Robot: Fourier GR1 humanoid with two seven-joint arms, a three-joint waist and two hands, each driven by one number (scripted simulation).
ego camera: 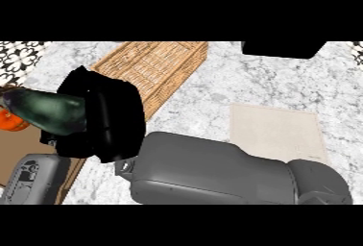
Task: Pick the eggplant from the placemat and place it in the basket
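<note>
The eggplant is held up in the right hand, fingers curled round it, just left of the basket. The placemat is seen lying right of the basket on the table.

White-grey marble counter; patterned black-white tiles top left; brown surface at left edge

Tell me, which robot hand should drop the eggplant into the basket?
The right robot hand: its fingers curl round the eggplant, and it hangs just beside the basket, so only a short move over the rim seems needed.
</note>
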